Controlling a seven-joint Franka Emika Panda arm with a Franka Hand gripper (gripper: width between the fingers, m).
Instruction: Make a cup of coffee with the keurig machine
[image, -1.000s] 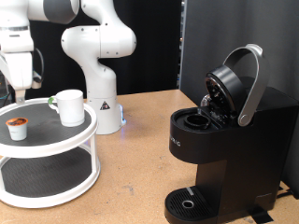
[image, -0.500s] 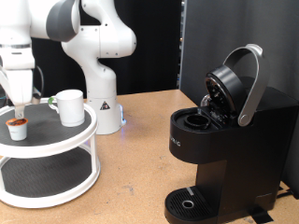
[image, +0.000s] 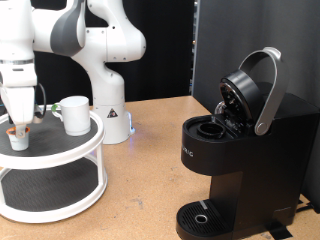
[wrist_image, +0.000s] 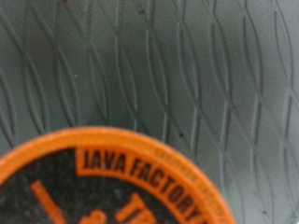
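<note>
The gripper (image: 20, 124) hangs straight down over the small white pod with the orange-brown top (image: 16, 136), which stands on the upper shelf of a white two-tier stand (image: 60, 150) at the exterior view's left. The fingertips are right at the pod's top. The wrist view is filled by the pod's orange-rimmed lid (wrist_image: 112, 182) over the shelf's grey mesh, very close, with no fingers in the picture. The white cup (image: 74, 114) stands on the same shelf, to the pod's right. The black keurig machine (image: 240, 150) stands at the right with its lid raised and the pod chamber open.
The arm's white base (image: 108, 90) stands behind the stand. A black panel (image: 255, 40) rises behind the machine. The round drip tray (image: 205, 218) at the machine's foot holds nothing. The brown tabletop (image: 140, 190) lies between the stand and the machine.
The gripper has come down and slightly right, from above the stand's left edge to right on top of the pod. The cup, pod and machine have not moved.
</note>
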